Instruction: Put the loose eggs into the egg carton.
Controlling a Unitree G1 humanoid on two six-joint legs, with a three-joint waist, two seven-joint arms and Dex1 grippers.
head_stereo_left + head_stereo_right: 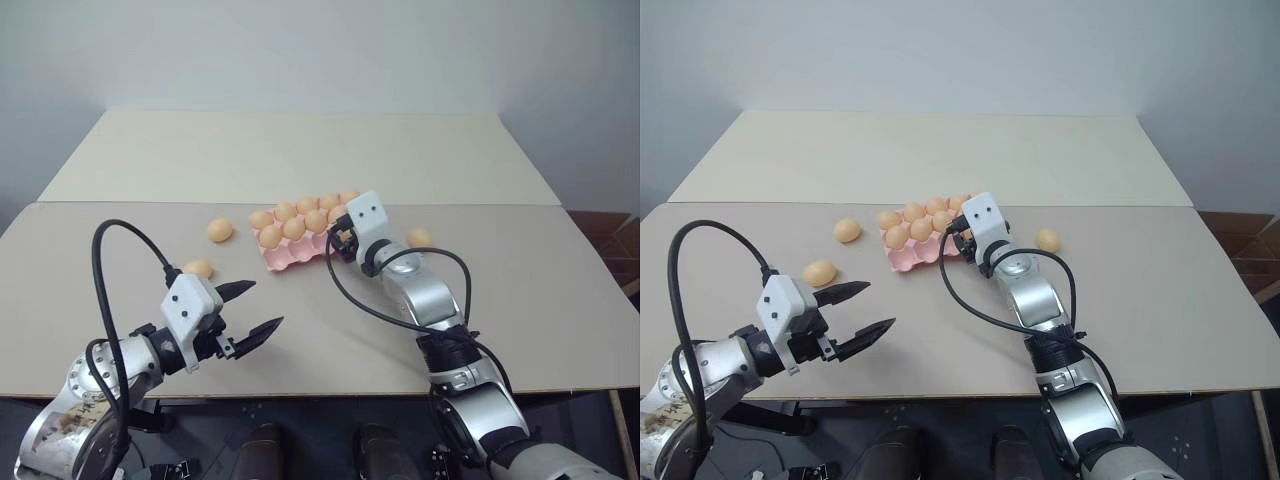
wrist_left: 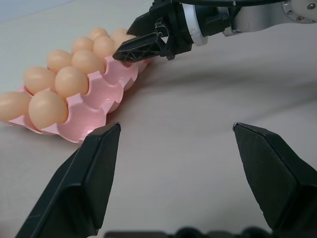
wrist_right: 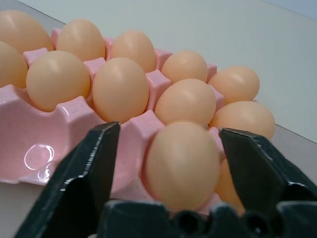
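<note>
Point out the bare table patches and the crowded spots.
Bare: the far half of the table behind the egg carton, and the near strip between the left gripper and the right arm. Crowded: around the carton, with the right gripper at its end and loose eggs beside it.

The scene is viewed from above by the two head views, looking forward and down over the table [image 1: 520,290]; nearly the same field is shared by both. From low over the tabletop, the egg carton [image 2: 101,96] is seen by the left wrist view from its near end. The same carton is seen from very close by the right wrist view.
</note>
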